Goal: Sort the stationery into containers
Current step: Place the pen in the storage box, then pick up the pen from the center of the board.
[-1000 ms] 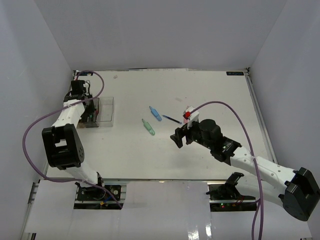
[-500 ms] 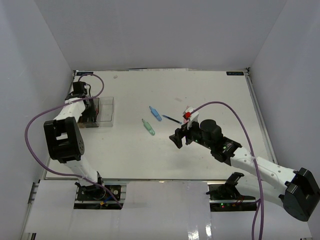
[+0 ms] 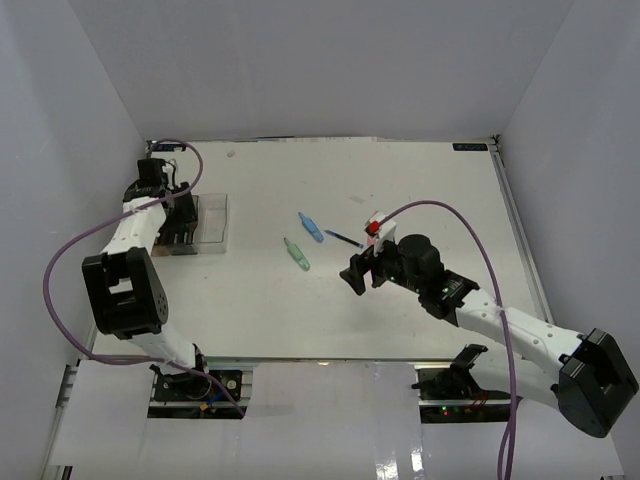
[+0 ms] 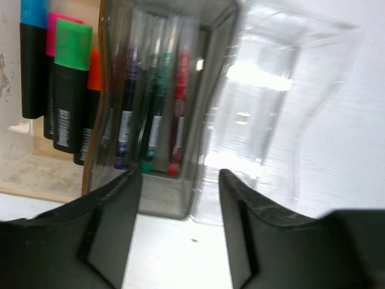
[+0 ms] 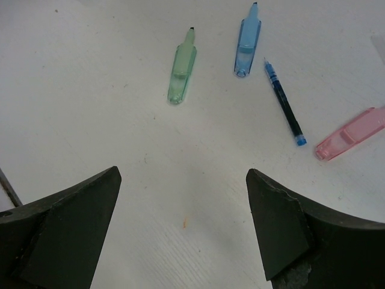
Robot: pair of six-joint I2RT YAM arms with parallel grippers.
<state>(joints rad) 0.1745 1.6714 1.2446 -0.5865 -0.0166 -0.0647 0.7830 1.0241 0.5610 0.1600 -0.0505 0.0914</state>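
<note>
At the worktop's (image 3: 420, 180) far left, 3 joined boxes: amber box (image 4: 36, 174) with 4 highlighters (image 4: 66, 90) side by side, caps blue, pink, green, orange; grey box (image 4: 162, 198) with thin pens (image 4: 153, 120); clear box (image 4: 271, 120) next to it. Left jaws above the grey box, parted, nothing between them. Loose at mid-worktop: green tapered piece (image 5: 181, 75), blue tapered piece (image 5: 246, 42), blue pen (image 5: 284, 108), pink piece (image 5: 352, 133). Right jaws above these, spread wide, empty
</note>
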